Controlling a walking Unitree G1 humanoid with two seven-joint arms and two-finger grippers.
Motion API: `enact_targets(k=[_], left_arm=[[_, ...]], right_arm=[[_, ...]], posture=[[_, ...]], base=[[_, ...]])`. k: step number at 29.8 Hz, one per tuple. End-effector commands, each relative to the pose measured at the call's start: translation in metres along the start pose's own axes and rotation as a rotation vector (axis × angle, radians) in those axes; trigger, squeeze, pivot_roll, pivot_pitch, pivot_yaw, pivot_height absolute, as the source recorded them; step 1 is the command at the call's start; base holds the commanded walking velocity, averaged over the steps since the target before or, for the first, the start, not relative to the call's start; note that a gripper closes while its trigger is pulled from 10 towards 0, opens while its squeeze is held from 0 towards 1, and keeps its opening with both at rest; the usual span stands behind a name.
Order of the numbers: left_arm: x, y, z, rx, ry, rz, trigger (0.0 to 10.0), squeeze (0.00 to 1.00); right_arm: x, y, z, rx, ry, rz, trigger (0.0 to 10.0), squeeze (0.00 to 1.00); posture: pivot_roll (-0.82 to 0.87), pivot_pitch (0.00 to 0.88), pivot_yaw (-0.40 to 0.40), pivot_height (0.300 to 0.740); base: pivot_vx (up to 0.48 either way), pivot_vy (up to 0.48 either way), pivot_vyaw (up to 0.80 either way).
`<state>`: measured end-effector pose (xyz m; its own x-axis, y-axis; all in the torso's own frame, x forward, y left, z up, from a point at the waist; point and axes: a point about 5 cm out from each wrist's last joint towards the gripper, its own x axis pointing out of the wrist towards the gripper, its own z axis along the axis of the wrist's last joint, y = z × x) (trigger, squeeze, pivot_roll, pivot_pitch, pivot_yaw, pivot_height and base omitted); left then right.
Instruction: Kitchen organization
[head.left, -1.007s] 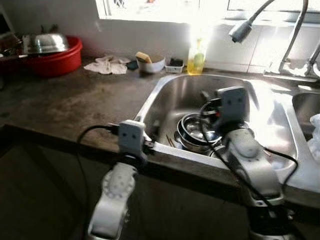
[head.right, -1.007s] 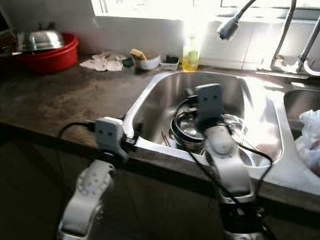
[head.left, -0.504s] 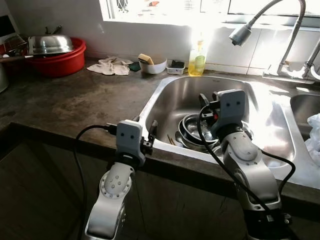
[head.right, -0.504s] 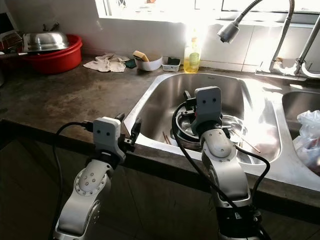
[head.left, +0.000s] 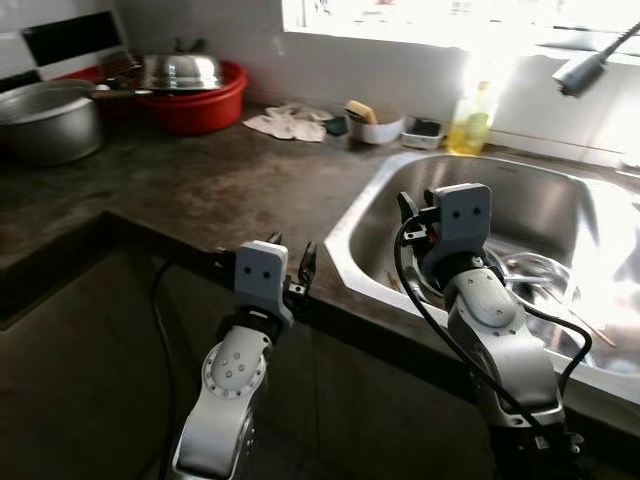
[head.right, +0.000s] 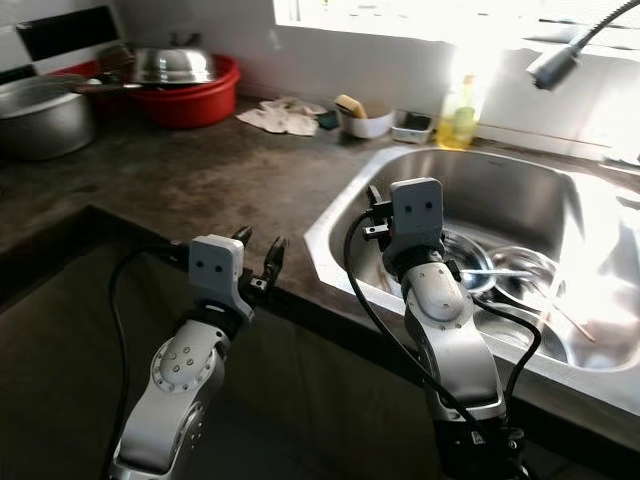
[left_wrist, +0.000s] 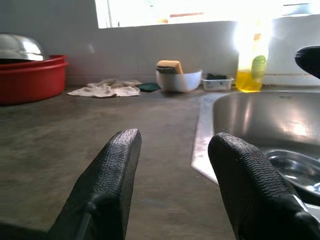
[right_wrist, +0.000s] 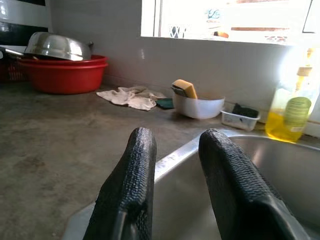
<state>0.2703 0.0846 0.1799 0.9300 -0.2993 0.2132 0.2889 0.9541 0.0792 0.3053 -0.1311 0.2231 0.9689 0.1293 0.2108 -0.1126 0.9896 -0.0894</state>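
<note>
- A dark stone kitchen counter (head.left: 200, 190) runs under a bright window, with a steel sink (head.left: 560, 200) set into it on the robot's right; the robot stands at the counter's front edge.
- The left gripper (head.left: 290, 262) hovers at the counter edge just beside the sink's near corner; its two black fingers (left_wrist: 112, 170) are spread apart with nothing between them.
- The right gripper (right_wrist: 172, 150) is raised over the sink's near left rim; its fingers are also parted and empty, pointing towards the back wall.
- Unwashed steel bowls and utensils (head.right: 500, 270) lie piled in the bottom of the sink, partly hidden behind the right arm; none is touched by either gripper.
- Along the back wall stand a yellow soap bottle (left_wrist: 252, 65), a small black-and-white tray (right_wrist: 240, 117), a white bowl holding a sponge (right_wrist: 197, 102), and a crumpled cloth (right_wrist: 130, 96).
- At the far left sits a red basin (head.left: 200, 95) with a steel bowl turned over on it, and a large grey pot (head.left: 45, 120) beside it.
- Judged from this layout, the organizing has hardly begun; the dishes remain in the sink, the loose items remain scattered on the counter, and both grippers hold nothing, so nearly everything is left to do.
</note>
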Motion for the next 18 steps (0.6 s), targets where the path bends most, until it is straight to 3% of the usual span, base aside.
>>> enact_targets(k=[1,14,18], left_arm=[[-0.0012,0.0065,-0.0004,0.013,0.005,0.021,10.0,0.00],[-0.0010,0.0069,0.0003,0.010,-0.001,0.022,10.0,0.00],[-0.0014,0.0069,0.0001,0.010,0.001,0.018,10.0,0.00]], right_arm=[[-0.0016,0.0040,0.0051,0.018,-0.030,0.014,10.0,0.00],[-0.0047,0.0043,0.0022,0.023,-0.023,0.018,10.0,0.00],[-0.0051,0.0049,0.0020,0.025,-0.023,0.020,10.0,0.00]], posture=[[0.01,0.018,-0.007,0.740],[0.01,0.007,0.000,0.740],[0.02,0.006,0.001,0.740]], base=[[0.000,0.465,0.80],[0.000,0.035,0.80],[0.000,0.423,0.80]])
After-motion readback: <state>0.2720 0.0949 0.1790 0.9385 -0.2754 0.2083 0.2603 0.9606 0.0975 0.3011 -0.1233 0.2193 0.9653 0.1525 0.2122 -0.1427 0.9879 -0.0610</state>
